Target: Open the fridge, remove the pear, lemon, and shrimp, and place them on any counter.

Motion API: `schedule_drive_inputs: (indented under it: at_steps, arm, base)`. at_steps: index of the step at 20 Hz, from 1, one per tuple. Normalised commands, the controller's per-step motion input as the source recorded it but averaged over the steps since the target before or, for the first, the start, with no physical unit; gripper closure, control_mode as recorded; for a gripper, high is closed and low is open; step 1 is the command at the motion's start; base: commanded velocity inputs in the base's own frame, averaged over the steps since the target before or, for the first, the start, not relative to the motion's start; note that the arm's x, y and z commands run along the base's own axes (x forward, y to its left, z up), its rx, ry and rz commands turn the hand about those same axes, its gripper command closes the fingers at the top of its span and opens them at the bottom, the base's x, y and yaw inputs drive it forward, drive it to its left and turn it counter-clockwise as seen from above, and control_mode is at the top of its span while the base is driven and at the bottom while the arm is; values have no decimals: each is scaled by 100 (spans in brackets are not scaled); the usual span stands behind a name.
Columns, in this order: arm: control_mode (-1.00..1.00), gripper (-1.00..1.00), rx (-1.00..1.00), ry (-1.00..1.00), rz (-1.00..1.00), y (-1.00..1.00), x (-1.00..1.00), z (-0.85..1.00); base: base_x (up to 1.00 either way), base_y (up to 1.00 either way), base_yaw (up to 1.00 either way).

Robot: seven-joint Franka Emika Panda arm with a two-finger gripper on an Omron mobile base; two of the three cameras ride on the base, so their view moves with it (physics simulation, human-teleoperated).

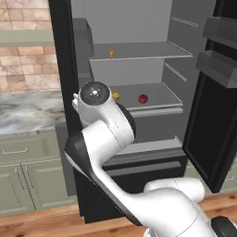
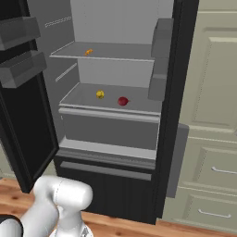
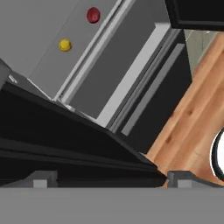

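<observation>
The black fridge stands with both doors swung open onto its grey interior. On the middle shelf the dark-red pear lies beside the yellow lemon. On the shelf above them is the tiny orange shrimp. My gripper is open and holds nothing. Its fingertips stand wide apart, in front of the fridge, close to a black door edge and well short of the fruit. The marble counter lies left of the fridge.
Open doors with grey bins flank the opening on both sides. The bottom drawer is closed. Pale green cabinets sit under the counter, and cream cabinets with drawers stand to the right. The wooden floor lies below.
</observation>
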Motion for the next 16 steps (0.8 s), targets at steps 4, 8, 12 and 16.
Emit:
schedule_drive_inputs:
  at_steps: [4, 8, 12, 16]
  arm:
    - [-100, -100, -7, 34, 17, -8, 0, 38]
    - [-100, -100, -5, 35, 15, -22, 0, 47]
    - [-100, -100, -2, 27, 12, -37, 0, 30]
    - [-100, -100, -1, 8, 12, -48, -1, 3]
  base:
    - [0, 0, 0]
    - [0, 0, 0]
    - [0, 0, 0]
    - [0, 0, 0]
